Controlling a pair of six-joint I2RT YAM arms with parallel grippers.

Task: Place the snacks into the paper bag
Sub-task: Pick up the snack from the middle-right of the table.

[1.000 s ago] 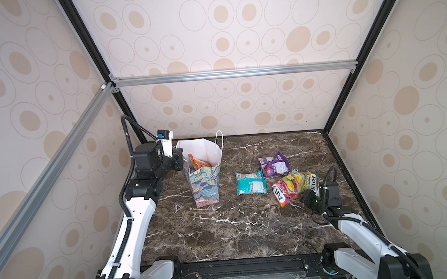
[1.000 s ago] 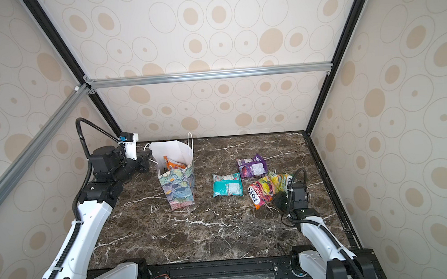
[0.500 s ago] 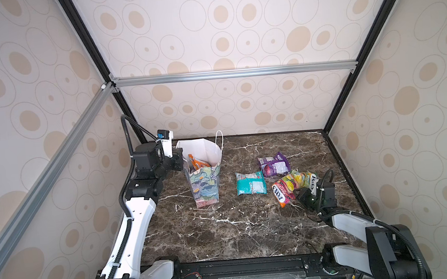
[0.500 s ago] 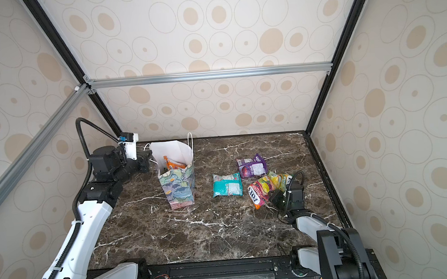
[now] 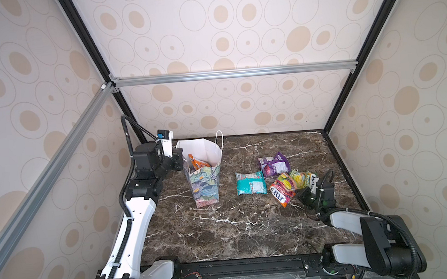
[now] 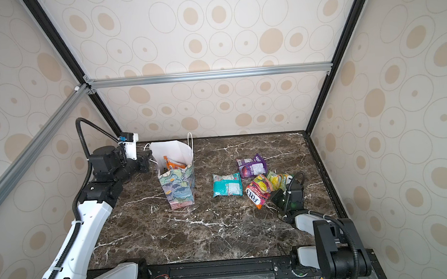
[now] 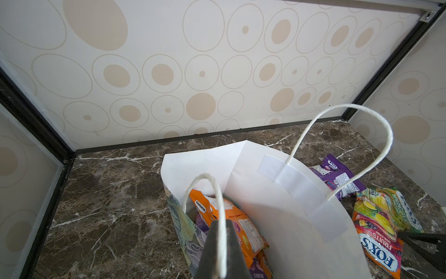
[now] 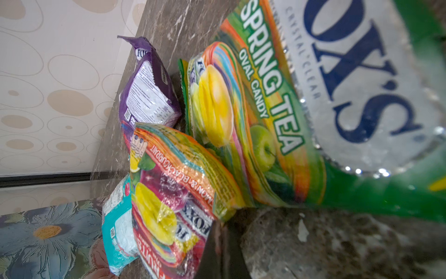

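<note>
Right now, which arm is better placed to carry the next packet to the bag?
Right: the right claw is shut on the fruit packet, while the left claw holds the bag handle.

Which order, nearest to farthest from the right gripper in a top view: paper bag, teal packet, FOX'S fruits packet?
1. FOX'S fruits packet: right side of the table, its edge pinched in the right gripper.
2. teal packet: mid-table, to the left of the fruits packet.
3. paper bag: upright on the left side of the table.
</note>
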